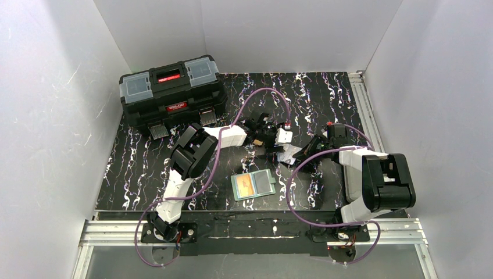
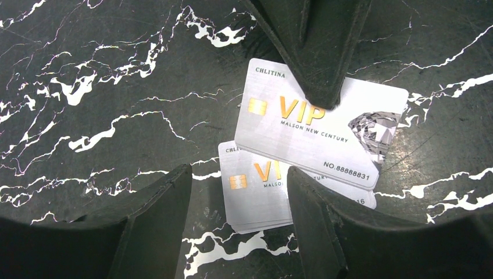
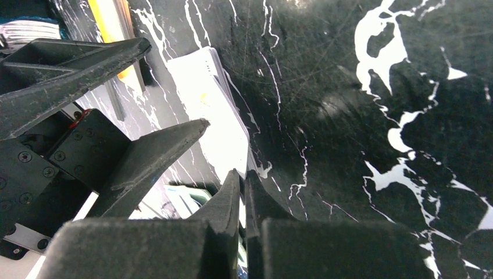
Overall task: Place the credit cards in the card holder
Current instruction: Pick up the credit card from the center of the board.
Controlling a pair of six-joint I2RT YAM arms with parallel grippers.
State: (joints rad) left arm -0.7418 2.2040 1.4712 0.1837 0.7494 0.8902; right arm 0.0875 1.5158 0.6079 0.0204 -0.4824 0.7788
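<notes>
Several white VIP credit cards lie overlapping on the black marble table. In the left wrist view the top card sits askew over a lower stack. My left gripper is open, its fingers straddling the lower stack without touching it. My right gripper is shut on the edge of the top white card, and one of its fingers shows as a dark wedge over that card. The card holder lies open nearer the arm bases, teal inside, with an orange panel in its left half.
A big black toolbox stands at the back left. Purple cables loop over the table between the arms. White walls enclose the table on three sides. An orange strip shows beyond the left gripper's fingers.
</notes>
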